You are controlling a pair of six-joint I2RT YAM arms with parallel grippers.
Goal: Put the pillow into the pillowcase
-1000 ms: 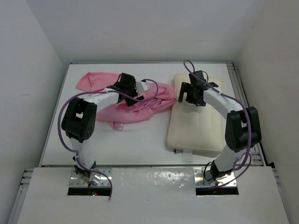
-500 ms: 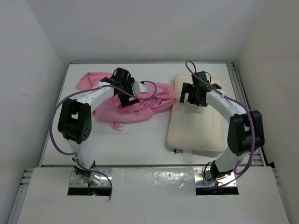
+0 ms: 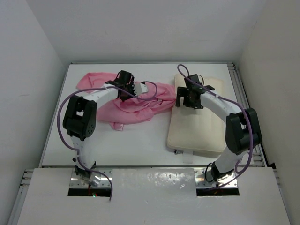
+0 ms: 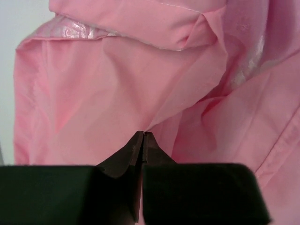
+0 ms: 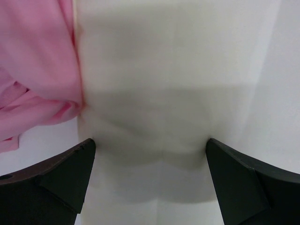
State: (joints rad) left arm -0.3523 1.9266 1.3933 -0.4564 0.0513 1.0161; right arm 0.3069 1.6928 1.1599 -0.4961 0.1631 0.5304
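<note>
Here we are pinching the shiny pink satin pillowcase (image 4: 140,79) in our left gripper (image 4: 142,136), holding our right gripper (image 5: 149,143) spread wide above the far-left edge of the cream-white quilted pillow (image 5: 173,70).

Right gripper (image 5: 149,143) spread wide above the cream pillow (image 5: 168,70). Crumpled pink pillowcase (image 5: 33,70) touches the pillow's left edge.

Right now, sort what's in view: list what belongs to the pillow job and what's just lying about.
Belongs to the job:
pillow
pillowcase
left claw, shut on a pillowcase fold
right claw, open above the pillow

Just there:
table
purple cables on the arms
</note>
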